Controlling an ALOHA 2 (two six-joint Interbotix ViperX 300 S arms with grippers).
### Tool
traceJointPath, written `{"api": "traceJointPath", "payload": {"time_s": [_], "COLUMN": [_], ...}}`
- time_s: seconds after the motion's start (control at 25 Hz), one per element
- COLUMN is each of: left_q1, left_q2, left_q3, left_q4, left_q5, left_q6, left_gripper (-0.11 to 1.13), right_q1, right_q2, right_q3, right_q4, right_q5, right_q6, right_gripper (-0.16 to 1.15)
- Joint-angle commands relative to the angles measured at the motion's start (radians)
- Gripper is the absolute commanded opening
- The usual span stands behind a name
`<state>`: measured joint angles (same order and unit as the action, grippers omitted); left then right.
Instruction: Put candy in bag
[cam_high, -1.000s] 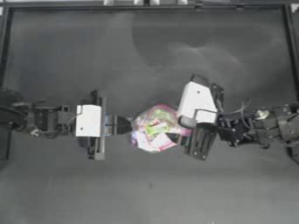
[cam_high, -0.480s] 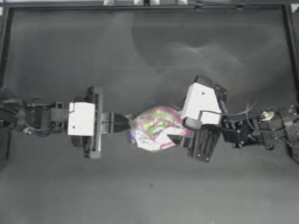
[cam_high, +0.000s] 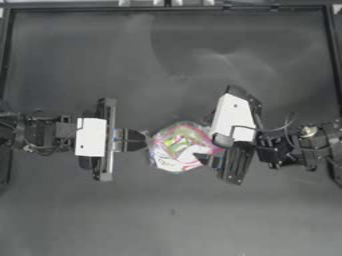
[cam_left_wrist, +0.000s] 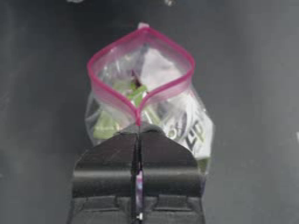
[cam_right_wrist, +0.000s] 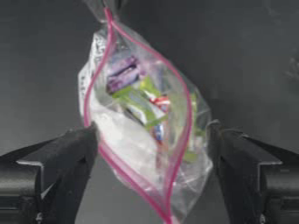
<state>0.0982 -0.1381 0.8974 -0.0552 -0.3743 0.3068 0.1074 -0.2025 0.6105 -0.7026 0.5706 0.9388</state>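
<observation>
**ITEM: zip pouch, held open mid-table — candy loading**

- Bag (cam_high: 179, 148): clear zip pouch w/ pink rim strip, centre of table, between both grippers. Mouth spread to an oval in left wrist view. Contents: yellow, green, white, pink sweets.
- Left gripper (cam_left_wrist: 139, 131): on bag's left side, jaws clenched on the pink rim at one end of the mouth.
- Right gripper (cam_right_wrist: 153, 144): on bag's right side, jaws released, spread wide either side of the pouch, not pinching it.
- Candy: no loose piece seen on table; wrapped pieces visible only inside bag. Judged: drop likely done or near done.
- Handling note: keep left pinch steady so mouth stays open; right should clear w/o snagging the film.
</observation>
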Motion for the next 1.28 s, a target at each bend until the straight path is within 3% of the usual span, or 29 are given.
{"api": "traceJointPath", "payload": {"time_s": [0.04,0.32,0.48,0.6,0.76,0.84,0.88,1.04,1.28], "left_q1": [0.002,0.005,0.009,0.011,0.015,0.015,0.015,0.017,0.028], "left_q2": [-0.029,-0.029,-0.029,-0.028,-0.017,-0.008,-0.005,-0.005,-0.032], "left_q3": [-0.006,-0.006,-0.006,-0.006,-0.014,-0.020,-0.023,-0.023,-0.009], "left_q4": [-0.002,0.000,-0.002,-0.003,-0.006,-0.014,-0.018,-0.020,-0.021], "left_q5": [0.011,0.055,0.055,0.054,0.052,0.052,0.054,0.054,0.060], "left_q6": [0.000,0.003,0.002,0.002,-0.003,-0.003,-0.003,-0.002,-0.002], "left_gripper": [0.06,0.06,0.15,0.37,0.87,1.05,1.08,0.96,0.96], "right_q1": [0.000,0.000,0.000,0.002,0.000,0.002,0.002,0.002,0.002], "right_q2": [-0.028,-0.026,-0.026,-0.028,-0.026,-0.028,-0.028,-0.028,-0.032], "right_q3": [-0.011,-0.011,-0.011,-0.011,-0.011,-0.011,-0.011,-0.011,-0.009], "right_q4": [-0.006,-0.005,-0.005,-0.005,-0.005,-0.006,-0.006,-0.005,-0.009], "right_q5": [-0.005,-0.006,-0.008,-0.008,-0.014,-0.018,-0.020,-0.020,-0.017], "right_q6": [0.000,0.002,0.002,0.002,0.002,0.002,0.002,-0.002,-0.014], "right_gripper": [1.00,1.00,1.00,1.00,1.00,1.00,1.00,1.00,1.00]}}
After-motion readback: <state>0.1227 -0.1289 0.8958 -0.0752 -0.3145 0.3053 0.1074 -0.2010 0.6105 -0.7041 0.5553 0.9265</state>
